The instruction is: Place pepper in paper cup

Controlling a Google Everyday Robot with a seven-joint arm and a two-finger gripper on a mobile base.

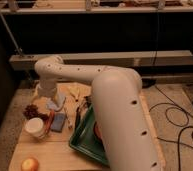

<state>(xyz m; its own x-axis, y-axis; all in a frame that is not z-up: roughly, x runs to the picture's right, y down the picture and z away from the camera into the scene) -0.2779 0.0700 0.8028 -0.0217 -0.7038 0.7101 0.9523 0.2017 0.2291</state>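
The gripper (51, 100), open or closed I cannot tell, hangs low at the table's (55, 150) left by a grey-blue thing (56, 105), with the pepper (51, 121) lying nearer, just right of the paper cup (36, 127).
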